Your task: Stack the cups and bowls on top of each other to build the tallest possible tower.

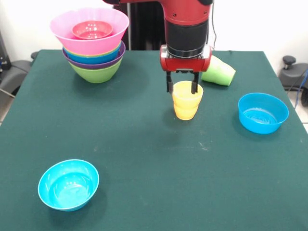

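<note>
A yellow-orange cup (pixel 186 107) stands upright on the green table near its middle. My gripper (pixel 182 86) hangs right over it, open, with the fingertips at rim height. The left finger is just outside the cup's left wall and the right finger is over the rim; whether either touches I cannot tell. Behind and to the right, a light green cup (pixel 219 72) lies on its side. The tower (pixel 94 45) stands at the back left: a lime green bowl at its base, then purple, blue and green rims, then a huge pink bowl (pixel 96 29) holding a small red bowl (pixel 92 30).
A blue bowl (pixel 263 113) sits upright at the right side of the table. A cyan bowl (pixel 68 184) sits at the front left. Dark green cloth (pixel 144 159) covers the table.
</note>
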{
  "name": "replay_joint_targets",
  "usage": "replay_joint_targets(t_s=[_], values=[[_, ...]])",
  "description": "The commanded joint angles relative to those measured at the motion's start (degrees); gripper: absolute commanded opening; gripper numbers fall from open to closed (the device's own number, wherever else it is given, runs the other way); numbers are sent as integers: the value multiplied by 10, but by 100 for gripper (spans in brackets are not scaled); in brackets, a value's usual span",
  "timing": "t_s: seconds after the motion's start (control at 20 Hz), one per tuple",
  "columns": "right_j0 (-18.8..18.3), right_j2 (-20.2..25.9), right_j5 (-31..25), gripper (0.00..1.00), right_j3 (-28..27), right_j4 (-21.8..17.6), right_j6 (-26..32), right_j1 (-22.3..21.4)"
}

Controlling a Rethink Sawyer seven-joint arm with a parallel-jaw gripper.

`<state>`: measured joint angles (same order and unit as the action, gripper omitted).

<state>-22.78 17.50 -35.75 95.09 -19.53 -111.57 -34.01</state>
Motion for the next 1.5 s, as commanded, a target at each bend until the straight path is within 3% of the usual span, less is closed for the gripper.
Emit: replay_joint_targets(t_s=[0.05, 0.5, 0.85, 1.5], values=[[24, -16, 28, 100, -41, -20, -43, 27], [34, -28, 36, 100, -26, -14, -46, 19], [51, -38, 9, 100, 46, 17, -71, -76], [78, -62, 32, 100, 96, 48, -93, -106]])
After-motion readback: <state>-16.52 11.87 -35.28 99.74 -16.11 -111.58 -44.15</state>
